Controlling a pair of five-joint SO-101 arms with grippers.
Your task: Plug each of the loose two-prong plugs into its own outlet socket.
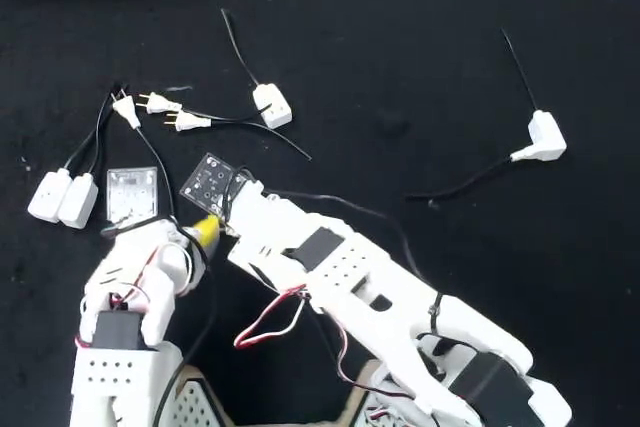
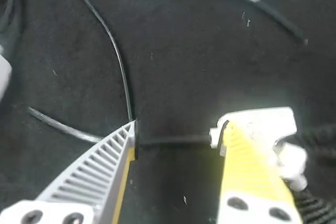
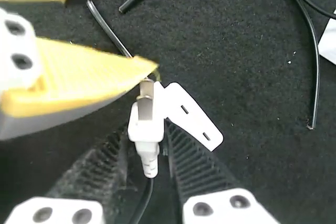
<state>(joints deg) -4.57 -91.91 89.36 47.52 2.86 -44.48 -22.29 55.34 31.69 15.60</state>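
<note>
My right gripper (image 3: 147, 129) has its black fingers shut on a white two-prong plug (image 3: 143, 121), whose prongs point away from the wrist. A flat white outlet socket (image 3: 191, 119) with two slots lies right beside the plug, touching it. My left gripper (image 2: 176, 132) stands open over a black cable (image 2: 173, 140). Its yellow finger (image 3: 79, 80) reaches in close to the plug's prongs. In the high view both grippers meet near the table's front left, left gripper (image 1: 197, 237) and right gripper (image 1: 232, 209). Three loose plugs (image 1: 160, 103) lie farther back.
White socket blocks lie at the far left (image 1: 62, 197), the back middle (image 1: 272, 105) and the far right (image 1: 543, 137). A pale square plate (image 1: 132, 194) and a black dotted square (image 1: 208, 182) sit by the grippers. Black cables cross the black cloth.
</note>
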